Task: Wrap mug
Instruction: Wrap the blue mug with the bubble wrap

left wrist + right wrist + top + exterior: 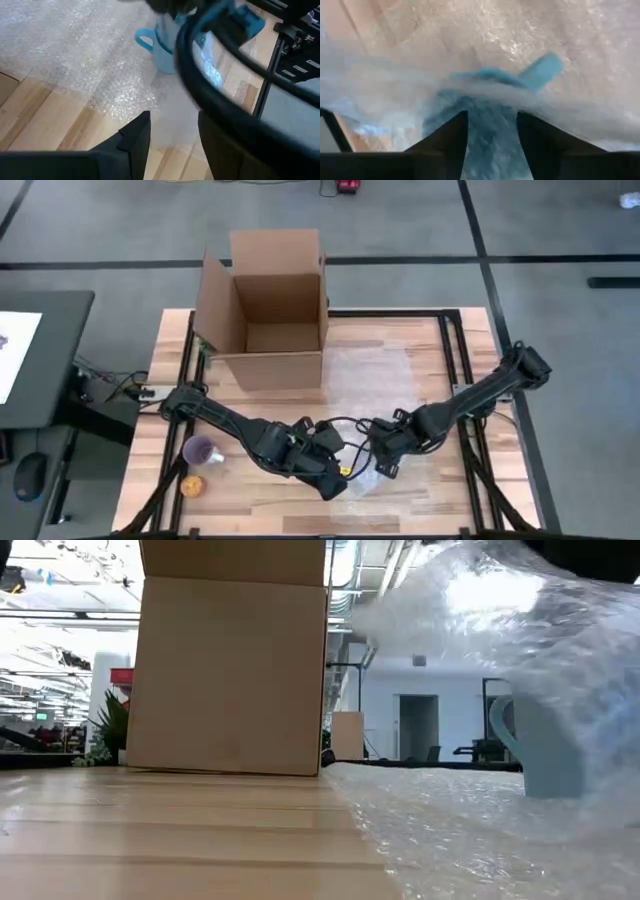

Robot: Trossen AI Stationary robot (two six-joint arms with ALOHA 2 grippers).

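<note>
Low view: pale-blue mug (545, 755) under bubble wrap (520, 620)

I see light-blue mug (162, 50) upright on bubble wrap (65, 55), sheet edge draped over it, handle out.

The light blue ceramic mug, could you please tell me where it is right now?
The light blue ceramic mug stands on the clear bubble wrap sheet at the table's front centre, between the left tool and right tool, a fold of wrap draped over it.
</note>
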